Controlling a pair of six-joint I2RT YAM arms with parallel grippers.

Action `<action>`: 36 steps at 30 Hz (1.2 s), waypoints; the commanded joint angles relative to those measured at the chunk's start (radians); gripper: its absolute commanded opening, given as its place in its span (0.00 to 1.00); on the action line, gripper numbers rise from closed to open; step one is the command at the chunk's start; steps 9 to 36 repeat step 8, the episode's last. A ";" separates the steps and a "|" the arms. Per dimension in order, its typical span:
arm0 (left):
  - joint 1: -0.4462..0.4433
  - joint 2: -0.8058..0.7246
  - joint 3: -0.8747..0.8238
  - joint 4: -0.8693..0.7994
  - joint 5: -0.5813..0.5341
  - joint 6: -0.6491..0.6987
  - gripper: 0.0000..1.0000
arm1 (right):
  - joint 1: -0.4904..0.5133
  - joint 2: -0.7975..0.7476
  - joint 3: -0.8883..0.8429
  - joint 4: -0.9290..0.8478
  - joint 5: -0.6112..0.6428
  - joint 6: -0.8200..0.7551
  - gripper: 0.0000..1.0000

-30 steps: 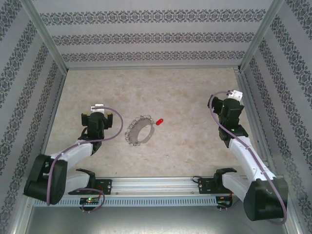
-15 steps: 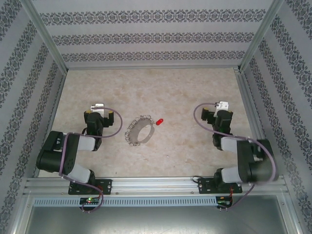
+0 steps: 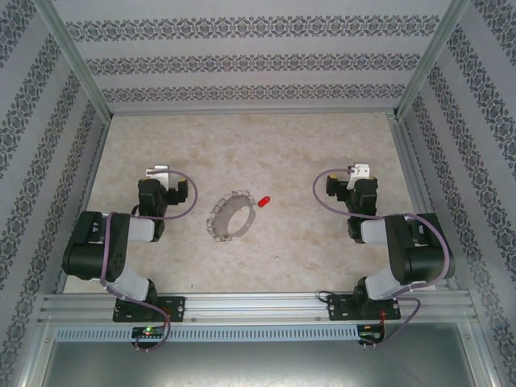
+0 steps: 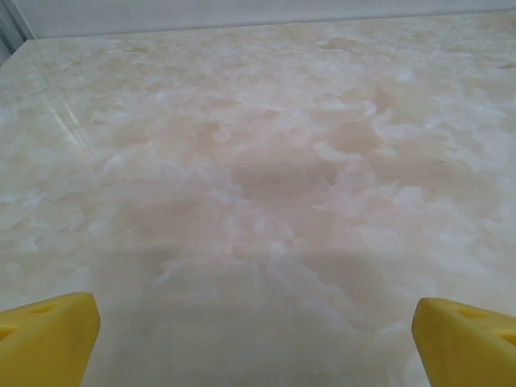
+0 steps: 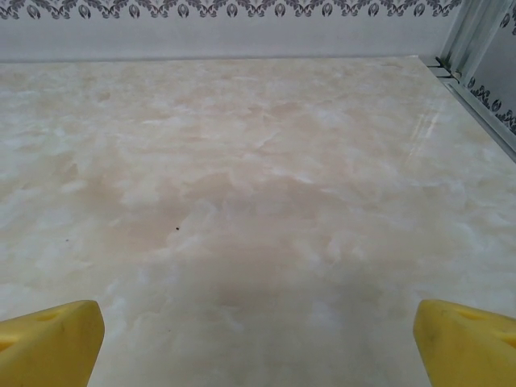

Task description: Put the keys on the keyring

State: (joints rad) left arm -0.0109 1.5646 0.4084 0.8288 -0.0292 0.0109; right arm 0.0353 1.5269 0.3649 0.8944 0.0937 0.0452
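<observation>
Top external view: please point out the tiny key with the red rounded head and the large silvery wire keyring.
tiny red-headed key [image 3: 265,200], top external view, the red head.
large silvery wire keyring [image 3: 215,219], top external view, its fringed left rim.

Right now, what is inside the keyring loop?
Bare tabletop shows inside the keyring; the red key lies outside, right of it. Under the fringe of metal pieces is hidden.

1. Top external: high, behind the robot, tilted down; whole table [image 3: 306,145] in frame, arm bases [image 3: 149,306] at 6 o'clock.
2. Left wrist: low, close over the tabletop, facing 12 o'clock (back wall [image 4: 242,12] just visible).
3. Right wrist: likewise; both overlap the overhead's far table half.
</observation>
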 commanded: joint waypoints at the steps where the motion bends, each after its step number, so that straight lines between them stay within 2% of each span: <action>1: 0.009 0.002 0.013 -0.004 0.018 -0.020 1.00 | -0.003 -0.010 0.016 0.018 0.017 -0.009 0.98; 6: 0.010 0.002 0.012 -0.007 0.020 -0.021 1.00 | -0.023 -0.008 0.023 0.009 -0.053 -0.009 0.98; 36: 0.011 0.001 0.012 -0.005 0.022 -0.020 1.00 | -0.021 -0.013 0.017 0.014 -0.052 -0.010 0.98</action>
